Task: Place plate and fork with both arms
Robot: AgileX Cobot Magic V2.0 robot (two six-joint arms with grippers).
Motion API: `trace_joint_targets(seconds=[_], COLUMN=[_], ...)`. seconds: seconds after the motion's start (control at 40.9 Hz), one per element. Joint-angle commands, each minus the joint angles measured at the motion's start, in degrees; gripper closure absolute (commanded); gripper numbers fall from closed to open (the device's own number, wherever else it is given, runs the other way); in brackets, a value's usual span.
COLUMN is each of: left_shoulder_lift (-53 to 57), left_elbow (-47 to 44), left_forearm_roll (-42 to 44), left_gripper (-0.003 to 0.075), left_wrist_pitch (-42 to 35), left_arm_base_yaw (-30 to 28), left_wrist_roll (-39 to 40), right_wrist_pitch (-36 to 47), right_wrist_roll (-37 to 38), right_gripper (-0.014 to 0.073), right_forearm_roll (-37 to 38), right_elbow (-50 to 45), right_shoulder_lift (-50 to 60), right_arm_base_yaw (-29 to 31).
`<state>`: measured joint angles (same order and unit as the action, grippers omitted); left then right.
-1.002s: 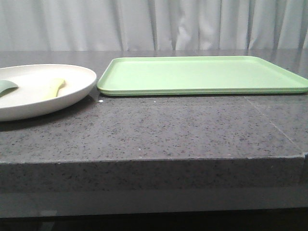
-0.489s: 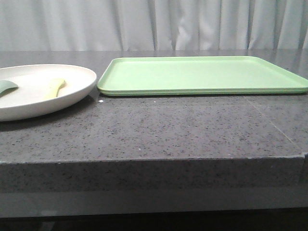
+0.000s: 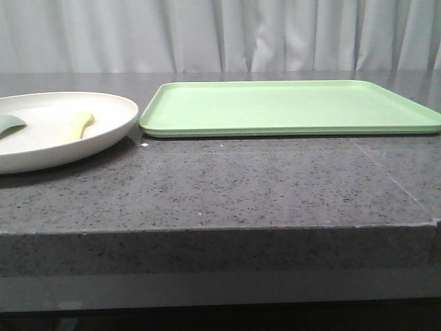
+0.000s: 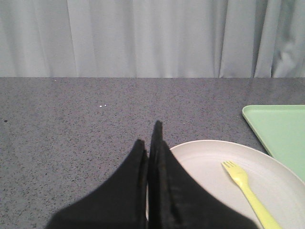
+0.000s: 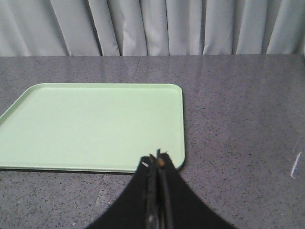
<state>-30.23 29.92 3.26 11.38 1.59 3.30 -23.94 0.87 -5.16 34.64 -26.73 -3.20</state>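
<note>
i see both claws, left gripper (image 4: 150, 143) and right gripper (image 5: 158, 162), pressed together and empty, the left one poised near the cream plate (image 3: 103, 134) carrying the yellow fork (image 4: 248, 193), left of the green tray (image 3: 289, 107).

Soft even light, faint countertop (image 3: 275, 186) glare, mild blur.

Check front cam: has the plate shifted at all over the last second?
No. The plate sits in the same spot, its rim the same small gap from the near left corner of the green tray, with the fork lying on it.
</note>
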Motion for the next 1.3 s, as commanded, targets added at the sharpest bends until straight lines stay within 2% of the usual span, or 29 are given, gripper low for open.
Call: trace_joint_targets(seconds=[0.0,0.098,0.196,0.244,0.293,0.342,0.856,1.051,1.271], left_shoulder_lift=[-0.5,-0.5,-0.5,-0.5,-0.5,-0.5,-3.3,-14.5,-30.6], left_elbow=[2.1,2.1,2.1,2.1,2.0,1.9,3.3,11.0,25.3], left_forearm_roll=[0.1,0.1,-0.1,-0.1,-0.1,-0.1,-0.1,-0.1,0.9], left_gripper=[0.0705,0.0557,0.0282,0.016,0.0073,0.0028,0.0029,0.0045,0.0096], left_wrist_pitch=[-4.4,-4.4,-4.3,-4.3,-4.3,-4.3,-1.7,7.0,20.7], left_arm_base_yaw=[0.0,0.0,0.0,0.0,0.0,0.0,0.0,0.0,0.0], left_wrist_roll=[-0.2,-0.2,-0.2,-0.2,-0.2,-0.2,-0.1,-0.1,-0.1], right_wrist_pitch=[4.3,4.0,3.9,3.9,3.9,3.9,3.9,3.7,3.2], right_wrist_roll=[-0.3,-0.3,-0.3,-0.3,-0.3,-0.3,-0.3,-0.3,-0.3], right_gripper=[0.0517,0.0306,0.0139,0.0088,0.006,0.0057,0.0061,0.0061,0.0061], right_forearm_roll=[-0.3,-0.3,-0.3,-0.3,-0.3,-0.3,-0.3,-0.3,-0.3], right_elbow=[2.2,2.2,2.2,2.2,2.2,2.2,2.2,2.2,2.2], right_shoulder_lift=[-0.7,-0.7,-0.7,-0.7,-0.7,-0.7,-0.7,-0.7,-0.7], right_arm_base_yaw=[0.4,0.4,0.4,0.4,0.4,0.4,0.4,0.4,0.4])
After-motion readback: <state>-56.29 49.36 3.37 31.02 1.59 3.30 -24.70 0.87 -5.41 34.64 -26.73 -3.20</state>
